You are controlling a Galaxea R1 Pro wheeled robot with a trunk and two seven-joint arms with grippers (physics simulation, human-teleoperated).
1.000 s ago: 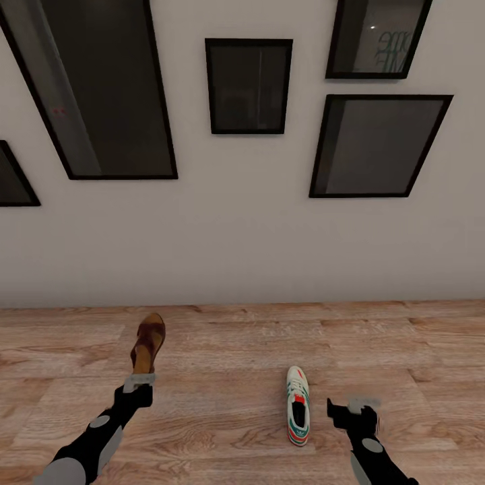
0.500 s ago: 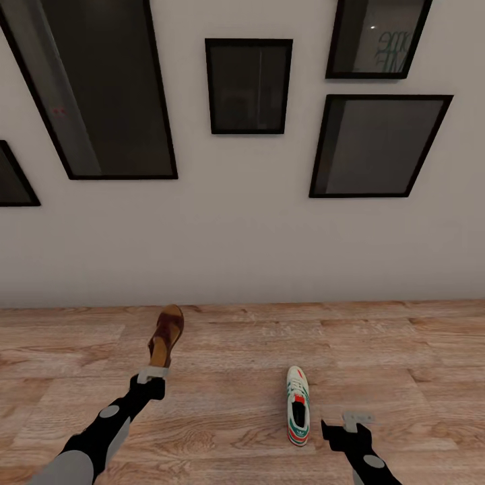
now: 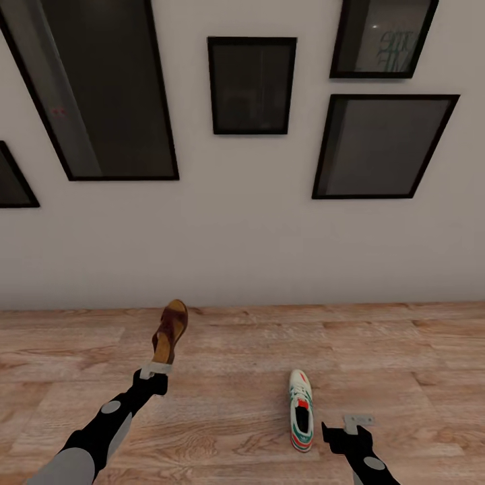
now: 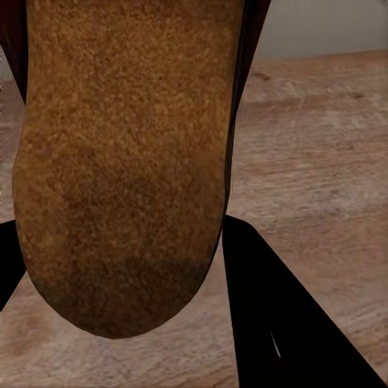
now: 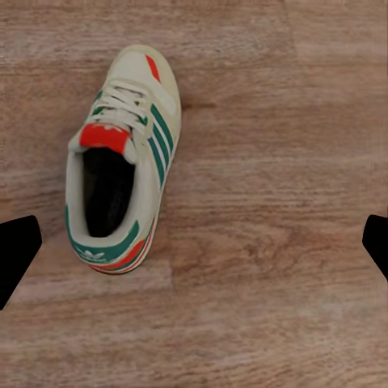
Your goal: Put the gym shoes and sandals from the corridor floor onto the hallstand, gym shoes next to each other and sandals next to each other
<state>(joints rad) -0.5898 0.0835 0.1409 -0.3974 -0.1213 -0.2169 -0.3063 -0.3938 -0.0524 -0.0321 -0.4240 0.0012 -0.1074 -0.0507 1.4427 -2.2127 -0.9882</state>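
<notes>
I am holding a brown sandal [image 3: 170, 333] in my left end effector [image 3: 155, 370], pinching its heel end so the toe is pointing away toward the far wall [image 3: 242, 249], lifted above the corridor floor [image 3: 229, 350]. To the right, a gym shoe [image 3: 300, 418] is lying upright on the planks. Just right of it, my right end effector [image 3: 349, 427] is hovering spread wide, touching nothing.
</notes>
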